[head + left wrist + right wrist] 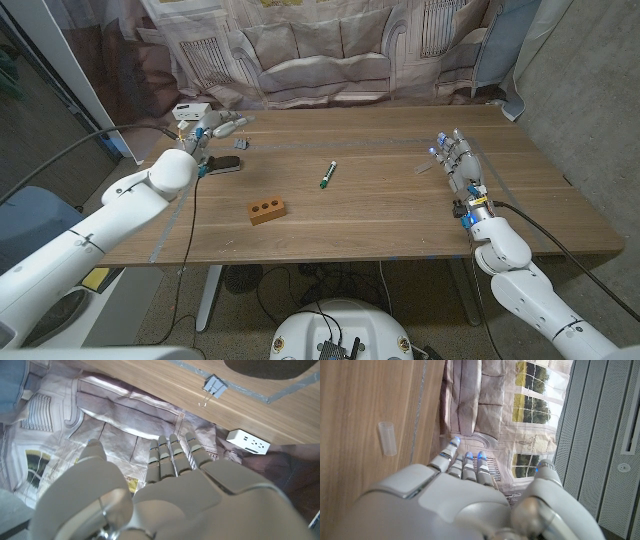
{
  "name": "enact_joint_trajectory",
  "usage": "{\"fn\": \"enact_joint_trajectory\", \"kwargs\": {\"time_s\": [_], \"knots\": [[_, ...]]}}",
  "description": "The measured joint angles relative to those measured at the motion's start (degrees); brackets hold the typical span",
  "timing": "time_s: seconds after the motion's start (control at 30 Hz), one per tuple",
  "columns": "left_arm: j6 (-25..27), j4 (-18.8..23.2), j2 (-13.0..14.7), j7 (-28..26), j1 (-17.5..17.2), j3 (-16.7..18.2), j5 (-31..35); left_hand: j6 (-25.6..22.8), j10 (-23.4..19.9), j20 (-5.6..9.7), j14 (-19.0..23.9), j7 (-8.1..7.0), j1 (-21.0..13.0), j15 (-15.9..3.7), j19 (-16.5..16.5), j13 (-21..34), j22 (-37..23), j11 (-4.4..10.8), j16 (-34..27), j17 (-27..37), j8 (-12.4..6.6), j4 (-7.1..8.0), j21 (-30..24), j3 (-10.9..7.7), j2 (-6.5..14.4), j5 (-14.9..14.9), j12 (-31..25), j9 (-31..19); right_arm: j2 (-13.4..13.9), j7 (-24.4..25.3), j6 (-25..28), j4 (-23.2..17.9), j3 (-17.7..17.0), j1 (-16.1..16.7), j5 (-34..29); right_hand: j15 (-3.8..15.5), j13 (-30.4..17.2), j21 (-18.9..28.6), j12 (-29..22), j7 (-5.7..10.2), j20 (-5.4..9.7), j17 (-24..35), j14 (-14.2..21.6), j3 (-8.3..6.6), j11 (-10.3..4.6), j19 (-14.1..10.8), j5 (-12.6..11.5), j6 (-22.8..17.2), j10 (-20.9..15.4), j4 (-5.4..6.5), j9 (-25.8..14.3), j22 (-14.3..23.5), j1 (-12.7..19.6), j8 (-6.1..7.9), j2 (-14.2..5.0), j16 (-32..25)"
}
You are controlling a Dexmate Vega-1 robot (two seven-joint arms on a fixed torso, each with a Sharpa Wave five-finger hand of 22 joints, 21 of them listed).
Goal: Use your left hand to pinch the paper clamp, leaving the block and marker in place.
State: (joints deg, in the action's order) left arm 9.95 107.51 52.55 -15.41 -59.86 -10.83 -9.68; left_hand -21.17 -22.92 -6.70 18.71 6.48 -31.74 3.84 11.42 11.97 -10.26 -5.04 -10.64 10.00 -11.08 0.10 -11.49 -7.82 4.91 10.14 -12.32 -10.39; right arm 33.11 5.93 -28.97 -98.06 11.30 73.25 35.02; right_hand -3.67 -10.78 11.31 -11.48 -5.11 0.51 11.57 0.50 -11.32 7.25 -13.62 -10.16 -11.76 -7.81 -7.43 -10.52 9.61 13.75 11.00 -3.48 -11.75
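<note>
The left hand (205,140) hovers with fingers (170,457) straight, spread and empty: I'd say still approaching, needing to descend and close. The paper clamp (240,145) lies just beside them at three o'clock, on the table (400,210). Block (267,210) and marker (326,174) sit well apart, toward five o'clock.

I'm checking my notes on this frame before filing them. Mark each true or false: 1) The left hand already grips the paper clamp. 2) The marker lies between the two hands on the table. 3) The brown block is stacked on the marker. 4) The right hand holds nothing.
1) False. The left hand holds nothing; the paper clamp lies on the table apart from its fingers.
2) True. The marker lies mid-table.
3) False. The block sits on the wood, apart from the marker.
4) True. The right hand is empty, fingers extended.
</note>
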Motion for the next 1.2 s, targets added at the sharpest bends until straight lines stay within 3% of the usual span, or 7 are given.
{"fn": "enact_joint_trajectory", "kwargs": {"time_s": [0.23, 0.6, 0.83, 1.0, 1.2], "knots": [[-6.2, -0.7, -1.0, -0.4, -3.6, 2.8, -3.2, 0.2, 0.7, -0.35, -0.5, 0.17, 0.6, 0.48, -0.4, 0.0, 0.0, -0.71, 0.0, 0.0, 0.00, 0.23, 0.0, 0.23, 0.2, 0.0, 0.2, 0.0, -0.6, 1.4, -0.3, -0.1, 0.3, -0.8, -1.9, 0.00, 0.0, 0.0, 0.0, 0.00, 0.32, 0.0, 0.0, 0.00, -0.09, -0.3, 0.0, 0.0, -0.1, 0.00, 0.0, 0.0, 0.0, 0.00, 0.00, 0.0], [-14.6, -1.5, -3.6, -0.1, -6.2, 4.4, -6.3, 1.0, 1.0, -0.51, -1.0, -0.04, 1.1, 0.98, -0.5, -0.3, 0.0, -1.02, 0.0, 0.0, 0.50, 0.39, 0.0, 0.40, 0.1, 0.0, 0.5, 0.0, -0.1, 0.3, -0.3, 1.2, 0.7, -3.3, -2.5, 0.08, 0.0, 0.0, 0.0, 0.00, 0.11, 0.0, 0.5, 0.17, -0.09, -0.5, 0.0, 0.0, -0.1, 0.18, 0.0, 0.0, 0.0, 0.00, 0.00, 0.0], [-19.3, -3.0, -5.9, 1.7, -6.4, 4.0, -8.6, 2.8, 2.4, -1.14, -2.6, 0.26, 2.6, 1.45, -1.2, -0.3, 0.0, -1.68, 0.3, 0.0, 0.93, 0.93, 0.3, 0.94, 0.0, 0.0, 0.9, 0.0, 0.6, -0.8, 0.3, 2.5, 1.0, -5.1, -2.5, -0.01, 0.0, 0.0, 0.0, 0.00, 0.51, 0.0, 0.6, 0.48, -0.09, -0.9, 0.0, 0.0, -0.1, 0.01, 0.0, 0.0, 0.0, 0.00, 0.00, 0.0], [-22.5, -4.6, -7.5, 4.5, -5.6, 2.9, -11.4, 4.5, 4.2, 0.13, -4.4, 0.07, 4.1, 0.99, -3.1, -0.3, 0.0, -1.07, 0.3, 0.0, 0.94, 1.25, 0.6, 1.26, -0.3, 0.0, 1.1, 0.0, 1.2, -1.3, 0.8, 3.1, 1.3, -6.1, -2.7, 0.09, 0.0, 0.0, 0.0, -0.32, 0.52, 0.0, 0.5, 0.48, -0.09, -0.9, 0.0, 0.3, -0.1, 0.01, 0.0, 0.0, -0.1, 0.00, 0.05, 0.0], [-24.5, -6.1, -9.0, 7.1, -4.3, 1.5, -13.9, 6.7, 7.0, 0.62, -6.8, 0.06, 5.4, 1.15, -4.9, -0.5, 0.0, -1.23, 0.7, 0.0, 0.94, 1.81, 1.1, 1.81, -0.4, 0.0, 1.6, 0.0, 1.7, -1.5, 1.7, 3.3, 1.5, -6.9, -3.3, 0.30, 0.0, 0.0, 0.5, -0.32, 0.61, 0.0, -0.1, 0.88, -0.09, -0.4, 0.0, 0.3, 1.0, -0.07, 0.0, 0.0, -0.2, 0.00, 0.84, 0.0]]}}
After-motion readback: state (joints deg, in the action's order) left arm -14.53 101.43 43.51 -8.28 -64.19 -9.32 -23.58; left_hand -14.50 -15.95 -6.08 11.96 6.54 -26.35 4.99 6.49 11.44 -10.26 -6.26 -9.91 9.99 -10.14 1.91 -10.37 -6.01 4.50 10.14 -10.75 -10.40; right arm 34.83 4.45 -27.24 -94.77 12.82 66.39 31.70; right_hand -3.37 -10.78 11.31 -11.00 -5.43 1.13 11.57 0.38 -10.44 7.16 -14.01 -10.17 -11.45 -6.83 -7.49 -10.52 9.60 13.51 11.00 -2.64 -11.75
